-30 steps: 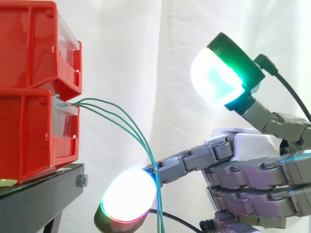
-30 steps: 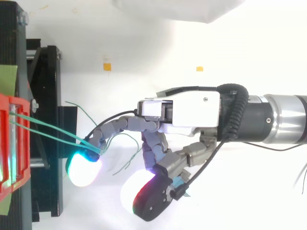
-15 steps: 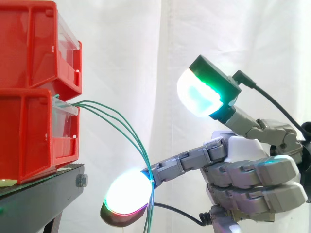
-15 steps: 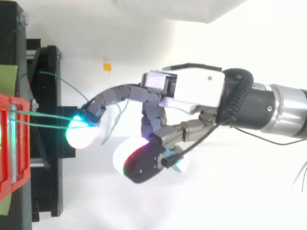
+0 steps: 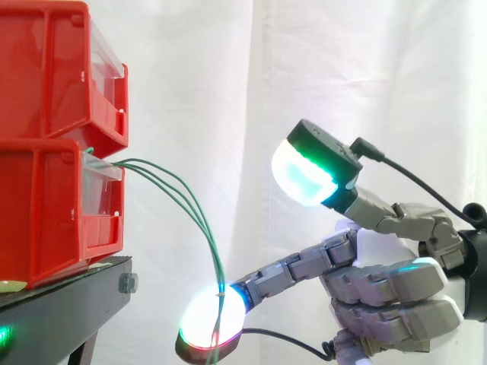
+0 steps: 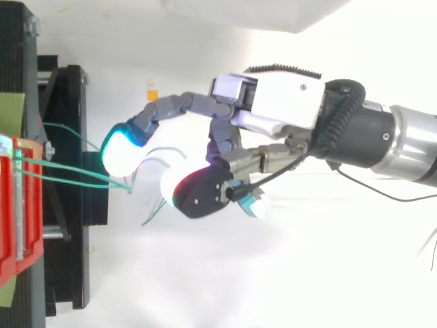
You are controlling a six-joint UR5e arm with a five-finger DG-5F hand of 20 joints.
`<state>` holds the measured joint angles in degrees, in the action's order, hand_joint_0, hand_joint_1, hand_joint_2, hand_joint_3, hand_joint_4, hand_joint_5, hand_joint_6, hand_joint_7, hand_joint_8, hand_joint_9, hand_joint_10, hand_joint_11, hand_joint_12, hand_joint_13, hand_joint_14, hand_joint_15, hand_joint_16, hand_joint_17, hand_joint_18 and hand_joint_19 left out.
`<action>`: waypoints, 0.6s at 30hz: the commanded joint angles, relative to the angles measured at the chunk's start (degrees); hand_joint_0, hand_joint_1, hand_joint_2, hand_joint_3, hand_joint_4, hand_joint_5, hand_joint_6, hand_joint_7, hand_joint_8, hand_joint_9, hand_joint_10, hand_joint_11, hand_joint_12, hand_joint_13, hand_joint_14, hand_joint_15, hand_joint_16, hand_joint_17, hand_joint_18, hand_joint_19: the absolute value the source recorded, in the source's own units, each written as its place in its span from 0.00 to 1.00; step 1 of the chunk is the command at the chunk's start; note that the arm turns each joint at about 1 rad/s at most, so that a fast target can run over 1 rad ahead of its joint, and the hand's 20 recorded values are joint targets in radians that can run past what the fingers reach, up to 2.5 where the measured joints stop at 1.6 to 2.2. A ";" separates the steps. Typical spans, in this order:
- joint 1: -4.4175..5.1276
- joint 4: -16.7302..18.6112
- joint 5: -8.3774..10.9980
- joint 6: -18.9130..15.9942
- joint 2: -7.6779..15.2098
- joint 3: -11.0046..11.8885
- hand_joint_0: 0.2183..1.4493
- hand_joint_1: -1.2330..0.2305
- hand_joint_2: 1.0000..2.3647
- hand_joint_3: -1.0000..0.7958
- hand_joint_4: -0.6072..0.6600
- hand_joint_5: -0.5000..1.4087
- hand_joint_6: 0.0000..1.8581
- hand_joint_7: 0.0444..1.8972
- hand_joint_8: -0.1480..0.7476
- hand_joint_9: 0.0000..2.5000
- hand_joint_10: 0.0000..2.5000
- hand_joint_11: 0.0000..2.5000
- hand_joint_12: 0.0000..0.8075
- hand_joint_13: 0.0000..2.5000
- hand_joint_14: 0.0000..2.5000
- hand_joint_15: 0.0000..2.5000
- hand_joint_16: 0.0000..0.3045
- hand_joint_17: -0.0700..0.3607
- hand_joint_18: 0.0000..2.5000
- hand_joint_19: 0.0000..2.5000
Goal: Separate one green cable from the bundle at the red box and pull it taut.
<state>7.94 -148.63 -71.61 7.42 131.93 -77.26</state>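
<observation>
We saw 2 red boxes stacked at the left on a black stand, in front of a white curtain. A bundle of green cables came out of the clear front of the lower red box. From the side, we counted 3 of them. They left the box close together, spread a little, and then bent down in a soft curve. They met again low down, out past the edge of the stand. They looked loose, not tight.

The hand came in from the right. It grasped nothing. A long finger was stretched out toward the boxes, and its glowing white tip was right at the place where the cables met. From the side, the cables ran down across the front of that tip. From above, they ended just beside it. We could not tell if the tip really touched them. The thumb was lifted up, and its white and green pad was well apart from the cables. The other fingers were curled in and held nothing. From above, some loose cable ends curled away near the hand.
</observation>
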 commanded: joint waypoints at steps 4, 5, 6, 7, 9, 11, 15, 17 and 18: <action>0.33 -1.93 4.63 -1.27 -0.01 0.00 0.15 0.49 0.00 0.28 0.75 0.18 0.27 0.33 0.60 0.84 0.01 0.18 0.71 0.87 0.01 0.23 0.30 0.63 1.00 0.10; 0.33 -2.02 4.63 -1.54 -0.01 0.00 0.15 0.49 0.00 0.28 0.76 0.18 0.27 0.33 0.60 0.84 0.01 0.18 0.71 0.87 0.01 0.23 0.29 0.63 1.00 0.10; 0.33 -2.28 4.63 -2.06 -0.01 0.00 0.15 0.49 0.00 0.28 0.76 0.18 0.27 0.33 0.60 0.85 0.01 0.18 0.71 0.87 0.01 0.23 0.29 0.63 1.00 0.10; 0.41 -2.37 4.63 -2.24 -0.01 0.00 0.15 0.49 0.00 0.28 0.76 0.18 0.27 0.33 0.60 0.84 0.01 0.18 0.70 0.87 0.01 0.23 0.30 0.63 1.00 0.10; 0.33 -2.46 4.55 -2.33 -0.01 0.00 0.15 0.49 0.00 0.28 0.76 0.18 0.27 0.33 0.61 0.84 0.01 0.18 0.71 0.87 0.01 0.23 0.30 0.64 1.00 0.10; 0.50 -2.46 4.55 -2.33 -0.01 0.00 0.15 0.49 0.00 0.28 0.76 0.18 0.27 0.33 0.61 0.84 0.01 0.18 0.71 0.87 0.01 0.23 0.30 0.63 1.00 0.10; 0.77 -2.37 4.28 -2.33 -0.01 0.00 0.15 0.49 0.00 0.28 0.76 0.18 0.27 0.34 0.60 0.84 0.01 0.17 0.71 0.87 0.01 0.23 0.30 0.63 1.00 0.10; 1.03 -2.37 4.28 -2.33 -0.01 0.09 0.15 0.49 0.00 0.28 0.76 0.18 0.27 0.33 0.60 0.84 0.01 0.18 0.71 0.87 0.01 0.23 0.29 0.63 1.00 0.10; 1.12 -2.37 4.28 -2.33 -0.01 0.00 0.15 0.49 0.00 0.28 0.76 0.18 0.27 0.33 0.60 0.84 0.01 0.18 0.70 0.87 0.01 0.23 0.29 0.63 1.00 0.10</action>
<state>8.76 -151.01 -67.27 5.11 131.92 -77.25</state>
